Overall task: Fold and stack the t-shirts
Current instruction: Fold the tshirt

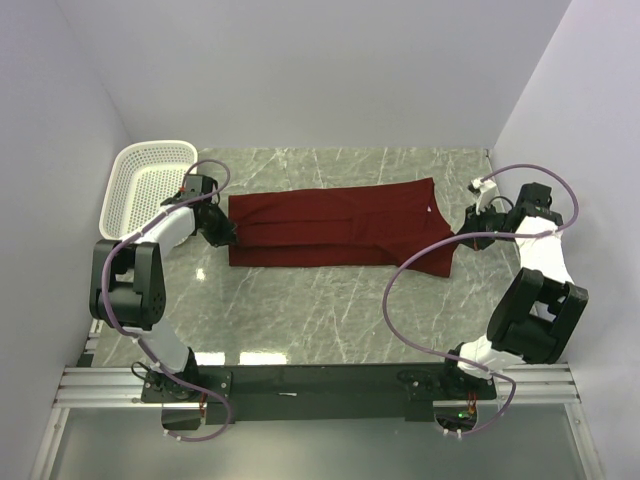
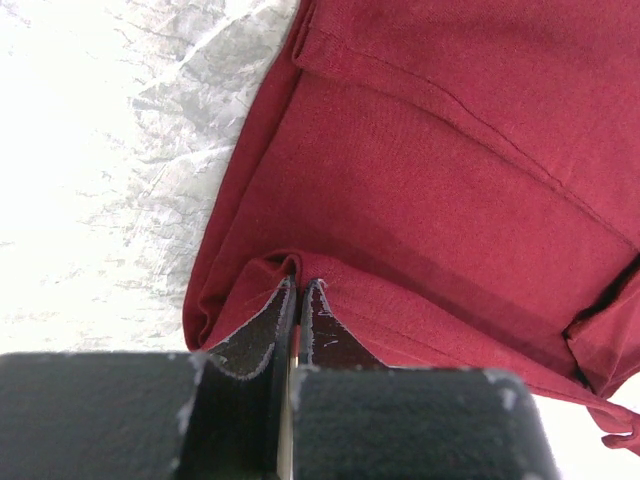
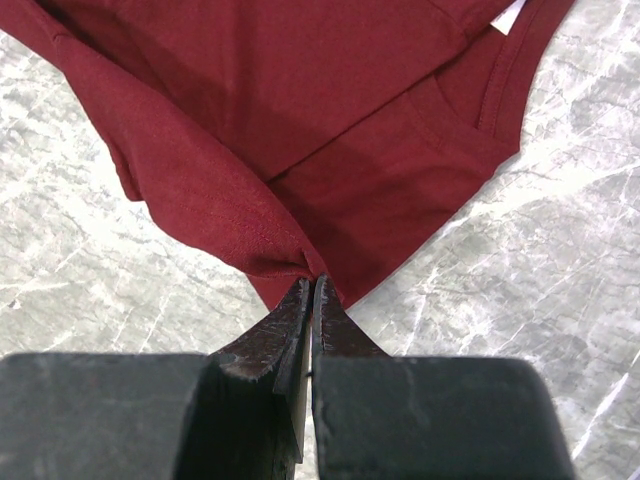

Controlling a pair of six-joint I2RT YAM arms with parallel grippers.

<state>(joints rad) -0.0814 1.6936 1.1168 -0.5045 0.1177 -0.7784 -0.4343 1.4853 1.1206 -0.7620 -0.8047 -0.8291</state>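
Top external view: the plain maroon short-sleeved cloth t-shirt (image 1: 330, 225) lies as a long band across the middle of my grey marbled table (image 1: 300, 310), near the white perforated plastic basket (image 1: 140, 185) in the far left corner. Left wrist view: my left gripper (image 2: 298, 290) is clenched on a fold at the shirt's left edge. Right wrist view: my right gripper (image 3: 312, 285) pinches a bunched fold at its right edge.

The t-shirt (image 1: 330, 225) lies across the middle of the counter (image 1: 300, 300) (lengthwise left to right); the basket (image 1: 150, 185) sits far left.
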